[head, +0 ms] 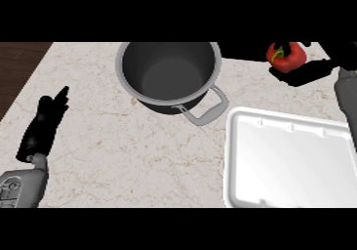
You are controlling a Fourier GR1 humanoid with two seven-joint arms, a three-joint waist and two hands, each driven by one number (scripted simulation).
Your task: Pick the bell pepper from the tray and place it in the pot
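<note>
A red bell pepper with a green stem is held in the right hand, whose black fingers are curled round its lower and outer side. The pepper is seen raised to the right of the pot, apart from its rim and not over its opening. The pot, a grey one with a dark inside, is stood on the counter, and nothing is seen within it. A looped grey handle is turned from the pot toward the tray. The white tray is laid just below and to the right of the pot, its near corner close beside that handle, and no item is seen lying in it. The right forearm is seen running down along the edge beyond the tray. The left hand is shown well to the left of the pot, above the counter, its fingers straight and released, grasping nothing. A strip of dark wood is visible further left of the pot, past the counter's edge.
</note>
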